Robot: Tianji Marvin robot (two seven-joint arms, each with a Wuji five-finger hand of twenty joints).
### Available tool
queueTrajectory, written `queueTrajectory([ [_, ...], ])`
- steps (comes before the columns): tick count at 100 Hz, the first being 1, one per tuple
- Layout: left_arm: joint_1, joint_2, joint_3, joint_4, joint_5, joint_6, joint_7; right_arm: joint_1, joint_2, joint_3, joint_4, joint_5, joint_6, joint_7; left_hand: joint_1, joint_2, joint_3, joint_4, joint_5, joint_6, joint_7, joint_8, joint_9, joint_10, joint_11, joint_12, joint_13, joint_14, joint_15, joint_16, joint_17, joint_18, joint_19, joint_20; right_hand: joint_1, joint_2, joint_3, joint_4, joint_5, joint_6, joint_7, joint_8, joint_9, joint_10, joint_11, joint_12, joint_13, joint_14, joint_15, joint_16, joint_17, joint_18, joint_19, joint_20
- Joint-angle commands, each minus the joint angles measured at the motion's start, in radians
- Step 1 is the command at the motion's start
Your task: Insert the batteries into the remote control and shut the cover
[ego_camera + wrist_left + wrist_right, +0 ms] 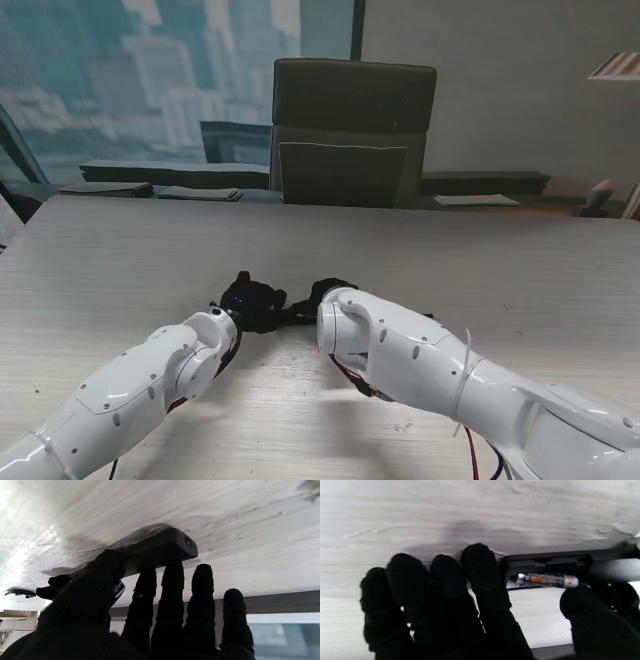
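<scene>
no readable text, battery [545, 580] label blurred

The stand camera looks down from above the shoulders across the pale wood-grain table [120, 260]. Both wrist cameras sit close, facing along gloved fingers, sharing the black plastic remote control [160, 550] [560, 562].

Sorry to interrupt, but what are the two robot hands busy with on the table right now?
They are fitting batteries into a remote control lying on the table. The left hand steadies the remote, while the right hand works at the open compartment, where a battery sits. The cover is not on yet.
</scene>
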State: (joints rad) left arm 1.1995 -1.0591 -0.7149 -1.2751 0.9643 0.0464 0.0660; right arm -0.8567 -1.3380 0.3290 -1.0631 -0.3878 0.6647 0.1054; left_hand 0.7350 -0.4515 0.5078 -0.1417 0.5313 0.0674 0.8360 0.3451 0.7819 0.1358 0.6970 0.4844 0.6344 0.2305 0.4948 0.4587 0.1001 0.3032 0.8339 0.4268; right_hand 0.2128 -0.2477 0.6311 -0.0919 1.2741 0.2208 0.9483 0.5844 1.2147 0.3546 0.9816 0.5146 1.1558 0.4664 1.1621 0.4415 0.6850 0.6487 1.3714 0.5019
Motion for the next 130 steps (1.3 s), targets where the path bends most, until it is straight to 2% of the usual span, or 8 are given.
queueTrajectory([
  [1, 0.021, -0.002, 0.015, 0.018, -0.004, -0.003, -0.035, -0.01, -0.005, -0.008, 0.005, 0.008, 0.003, 0.024, 0.054, 0.067, 0.034, 0.047, 0.086, -0.123, 0.078, 0.031, 0.043, -0.101, -0.054, -0.051, 0.011, 0.018, 0.014, 0.008, -0.002, 0.008, 0.026, 0.015, 0.047, -0.039, 0.044, 0.033, -0.022, 0.001, -0.074, -0.008, 0.011, 0.071, -0.006, 0.003, 0.024, 0.032, -0.008, -0.011, 0.008, 0.049, 0.031, 0.01],
  [57, 0.022, -0.001, 0.014, 0.016, -0.002, -0.004, -0.037, -0.008, 0.002, -0.011, -0.008, 0.022, -0.001, 0.045, 0.052, 0.067, 0.033, 0.047, 0.086, -0.123, 0.077, 0.031, 0.042, -0.099, -0.054, -0.052, 0.011, 0.019, 0.014, 0.008, -0.003, 0.008, 0.025, 0.015, 0.143, -0.136, 0.183, 0.053, -0.047, -0.003, -0.085, -0.004, -0.01, 0.062, -0.007, 0.001, 0.008, 0.018, -0.019, -0.011, -0.004, 0.049, 0.021, -0.003],
  [77, 0.023, -0.001, 0.013, 0.014, -0.002, -0.003, -0.039, -0.011, 0.001, -0.005, -0.004, 0.027, -0.014, 0.04, 0.053, 0.067, 0.033, 0.048, 0.086, -0.124, 0.077, 0.031, 0.043, -0.1, -0.054, -0.052, 0.01, 0.018, 0.014, 0.008, -0.002, 0.007, 0.025, 0.015, 0.187, -0.148, 0.259, 0.053, -0.051, -0.006, -0.083, 0.0, -0.002, 0.053, -0.005, -0.004, 0.016, 0.007, -0.024, -0.013, -0.006, 0.036, 0.02, -0.013],
  [112, 0.025, 0.0, 0.011, 0.012, -0.002, -0.001, -0.042, -0.019, 0.009, -0.001, -0.013, 0.027, -0.03, 0.043, 0.052, 0.067, 0.032, 0.048, 0.086, -0.123, 0.077, 0.031, 0.043, -0.1, -0.054, -0.052, 0.01, 0.018, 0.014, 0.008, -0.003, 0.007, 0.025, 0.015, 0.257, -0.223, 0.372, 0.052, -0.078, -0.009, -0.093, -0.006, -0.019, 0.04, -0.01, -0.011, 0.008, -0.012, -0.041, -0.019, -0.011, 0.011, 0.015, -0.029],
  [116, 0.025, 0.0, 0.01, 0.012, -0.002, -0.001, -0.042, -0.02, 0.01, 0.0, -0.014, 0.025, -0.032, 0.042, 0.053, 0.067, 0.032, 0.048, 0.086, -0.121, 0.077, 0.031, 0.042, -0.1, -0.054, -0.052, 0.01, 0.019, 0.014, 0.008, -0.002, 0.007, 0.025, 0.015, 0.27, -0.244, 0.401, 0.021, -0.091, -0.01, -0.058, -0.094, -0.021, 0.039, -0.009, -0.014, 0.006, -0.014, -0.045, -0.017, -0.012, 0.009, 0.018, -0.04],
  [123, 0.025, 0.0, 0.011, 0.012, -0.002, -0.001, -0.043, -0.021, 0.011, 0.0, -0.015, 0.024, -0.035, 0.041, 0.053, 0.068, 0.032, 0.048, 0.085, -0.12, 0.076, 0.031, 0.043, -0.101, -0.054, -0.052, 0.01, 0.018, 0.014, 0.008, -0.002, 0.007, 0.026, 0.015, 0.301, -0.292, 0.434, -0.014, -0.117, -0.011, -0.01, -0.174, -0.027, 0.037, -0.011, -0.016, 0.003, -0.018, -0.049, -0.016, -0.015, 0.004, 0.017, -0.046],
  [128, 0.024, 0.0, 0.011, 0.012, -0.002, -0.001, -0.043, -0.021, 0.012, -0.001, -0.015, 0.021, -0.036, 0.041, 0.052, 0.068, 0.032, 0.048, 0.086, -0.122, 0.077, 0.031, 0.043, -0.099, -0.054, -0.052, 0.011, 0.019, 0.014, 0.008, -0.002, 0.007, 0.025, 0.015, 0.323, -0.318, 0.451, -0.021, -0.13, -0.011, 0.012, -0.2, -0.029, 0.036, -0.012, -0.016, 0.001, -0.021, -0.052, -0.017, -0.017, 0.002, 0.017, -0.048],
  [130, 0.024, 0.0, 0.011, 0.012, -0.002, -0.001, -0.044, -0.021, 0.012, -0.001, -0.014, 0.02, -0.037, 0.042, 0.052, 0.068, 0.031, 0.048, 0.086, -0.124, 0.077, 0.031, 0.043, -0.099, -0.054, -0.052, 0.01, 0.019, 0.014, 0.008, -0.002, 0.007, 0.025, 0.015, 0.329, -0.333, 0.467, -0.032, -0.143, -0.009, 0.035, -0.231, -0.031, 0.035, -0.012, -0.017, -0.001, -0.022, -0.055, -0.017, -0.017, 0.001, 0.017, -0.049],
])
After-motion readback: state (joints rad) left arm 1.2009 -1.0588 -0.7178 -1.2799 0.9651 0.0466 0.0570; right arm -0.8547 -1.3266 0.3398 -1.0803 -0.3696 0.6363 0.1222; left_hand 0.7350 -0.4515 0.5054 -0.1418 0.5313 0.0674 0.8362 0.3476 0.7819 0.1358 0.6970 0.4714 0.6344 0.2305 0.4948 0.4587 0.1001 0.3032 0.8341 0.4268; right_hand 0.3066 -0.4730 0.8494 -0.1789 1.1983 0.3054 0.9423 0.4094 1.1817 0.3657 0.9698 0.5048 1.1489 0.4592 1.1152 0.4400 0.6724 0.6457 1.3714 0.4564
